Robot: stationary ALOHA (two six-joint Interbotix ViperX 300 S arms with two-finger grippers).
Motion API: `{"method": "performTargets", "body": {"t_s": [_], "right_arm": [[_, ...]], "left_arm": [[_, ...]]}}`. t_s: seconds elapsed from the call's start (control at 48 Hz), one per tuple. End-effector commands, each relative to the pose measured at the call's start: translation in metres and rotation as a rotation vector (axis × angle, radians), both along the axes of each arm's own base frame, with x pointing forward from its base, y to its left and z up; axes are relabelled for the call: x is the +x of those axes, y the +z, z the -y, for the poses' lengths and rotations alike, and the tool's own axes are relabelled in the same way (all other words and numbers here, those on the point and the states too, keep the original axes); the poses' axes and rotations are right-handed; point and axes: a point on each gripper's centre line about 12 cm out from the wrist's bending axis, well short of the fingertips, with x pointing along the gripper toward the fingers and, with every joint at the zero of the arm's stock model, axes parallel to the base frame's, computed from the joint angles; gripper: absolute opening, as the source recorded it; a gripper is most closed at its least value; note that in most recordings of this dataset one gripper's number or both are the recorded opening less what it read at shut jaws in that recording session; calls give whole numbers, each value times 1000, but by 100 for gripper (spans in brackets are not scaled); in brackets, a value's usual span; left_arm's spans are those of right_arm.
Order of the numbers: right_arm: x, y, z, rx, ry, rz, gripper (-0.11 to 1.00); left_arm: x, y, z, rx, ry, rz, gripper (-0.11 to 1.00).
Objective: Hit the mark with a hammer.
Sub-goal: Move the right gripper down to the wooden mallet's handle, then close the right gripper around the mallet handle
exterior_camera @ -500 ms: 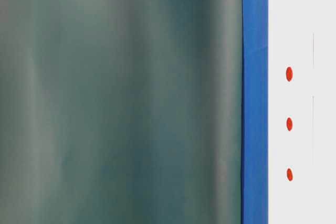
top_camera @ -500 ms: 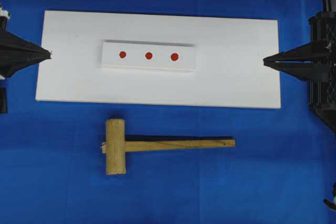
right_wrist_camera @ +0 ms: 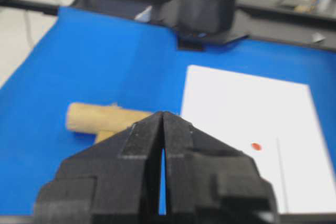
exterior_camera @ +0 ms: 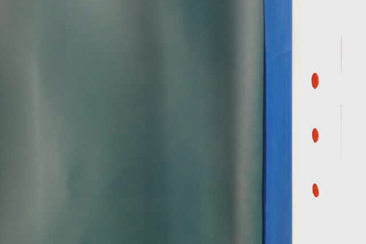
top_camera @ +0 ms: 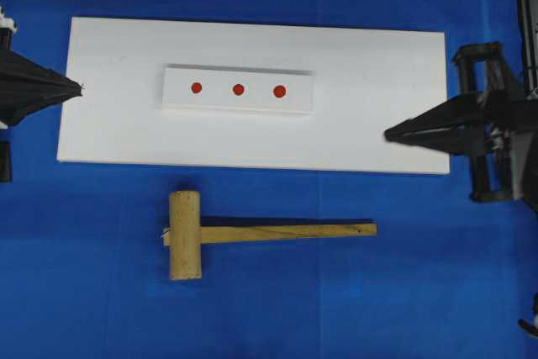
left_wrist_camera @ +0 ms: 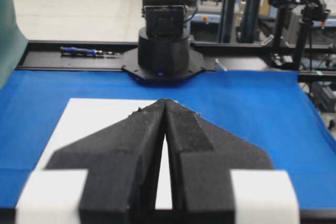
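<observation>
From overhead, the wooden hammer (top_camera: 252, 235) is seen whole; at table level only red dots on the white strip (exterior_camera: 329, 135) are shown. Left claw (top_camera: 80, 87) and right claw (top_camera: 388, 134), both black foam-padded wedges, are pressed together, empty.

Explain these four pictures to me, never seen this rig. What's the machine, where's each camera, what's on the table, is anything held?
It is a two-armed robot at a table with a blue cloth.

The overhead view looks straight down: the left gripper enters from the left, the right gripper from the right. Both are shut and hold nothing.

On the cloth lies a white board with a white strip on it. The strip bears three red dots. Below the board lies the hammer, untouched.

The table-level view is mostly blocked by something blurred, showing only the dots sideways. The two wrist views each look along one gripper's closed black fingers.
</observation>
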Motion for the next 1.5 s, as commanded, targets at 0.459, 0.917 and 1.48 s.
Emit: {"method": "performTargets", "body": {"t_s": [0.459,0.917,1.48], "right_arm": [[89,-43,-31,62,33,-256,88],[156,-127,-64,166,0,-307,89],[172,-199,-81,229,-71,-435,88]], "left_arm": [[3,7,1,-3,-3,15,0],[3,4,1,-3,-3,6,0],[2,0,1,-3,-3,-21,0]]}}
